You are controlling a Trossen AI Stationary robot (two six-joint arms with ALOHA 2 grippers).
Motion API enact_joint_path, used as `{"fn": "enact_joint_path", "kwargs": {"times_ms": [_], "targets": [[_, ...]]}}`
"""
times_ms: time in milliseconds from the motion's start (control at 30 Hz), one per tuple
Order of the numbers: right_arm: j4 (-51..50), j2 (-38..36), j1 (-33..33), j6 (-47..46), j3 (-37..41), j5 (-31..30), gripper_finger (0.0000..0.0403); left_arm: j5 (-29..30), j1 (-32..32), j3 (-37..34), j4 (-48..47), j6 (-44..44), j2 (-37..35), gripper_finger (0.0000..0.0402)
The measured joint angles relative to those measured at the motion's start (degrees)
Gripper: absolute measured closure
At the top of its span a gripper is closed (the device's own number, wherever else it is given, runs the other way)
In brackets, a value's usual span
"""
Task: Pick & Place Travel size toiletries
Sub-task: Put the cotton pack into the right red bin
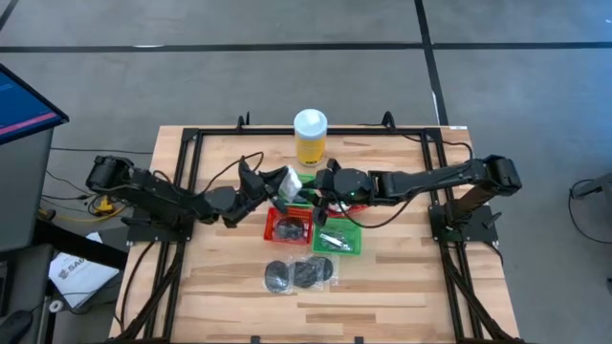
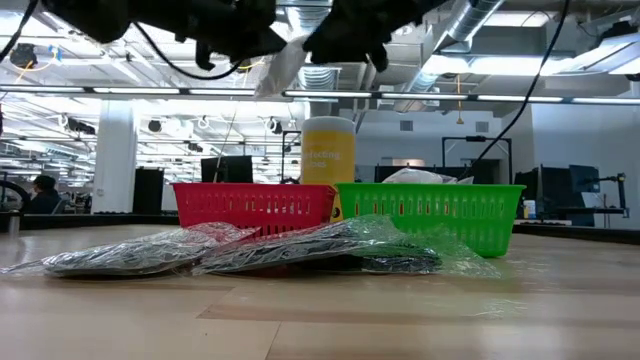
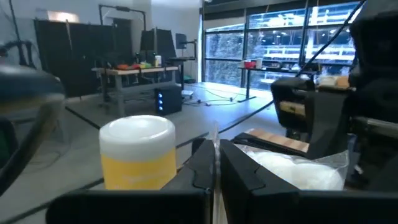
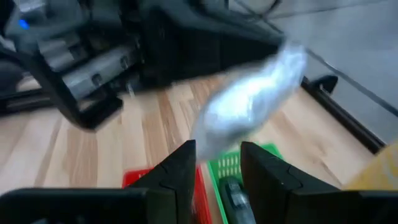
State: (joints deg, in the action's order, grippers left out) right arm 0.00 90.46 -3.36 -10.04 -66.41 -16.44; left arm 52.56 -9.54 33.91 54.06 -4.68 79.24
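On the table [image 1: 402,287], the yellow bottle [image 1: 310,137] is my landmark. Just in front of it sit the red basket [image 1: 287,226] and green basket [image 1: 338,236]; black discs in wrap [image 1: 298,275] lie farther forward still. My left pincer [image 1: 274,191] is clamped on a white-and-clear packet [image 1: 290,181] held above the baskets; my right pincer [image 4: 217,163], partly open, is empty beside it. I judge this the hand-over step; next comes closing my right pincer on the packet and opening my left.

We see a large open lab: exposed ceiling ducts [image 2: 470,20], strip lights, workbenches [image 3: 134,71] with monitors [image 2: 225,168] beyond the arms.
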Motion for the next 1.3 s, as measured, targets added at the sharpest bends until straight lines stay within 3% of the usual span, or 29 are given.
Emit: {"fn": "enact_joint_path", "kwargs": {"times_ms": [267,1300], "targets": [[0.7,0.8,0.1,0.1,0.2,0.0,0.0286,1.5,0.0,4.0,0.1,-5.6,2.7,0.0399],[6.4,0.8,0.8,-2.0,0.2,-0.1,0.0286,1.7,-0.8,4.2,0.4,-5.8,2.6,0.0396]]}}
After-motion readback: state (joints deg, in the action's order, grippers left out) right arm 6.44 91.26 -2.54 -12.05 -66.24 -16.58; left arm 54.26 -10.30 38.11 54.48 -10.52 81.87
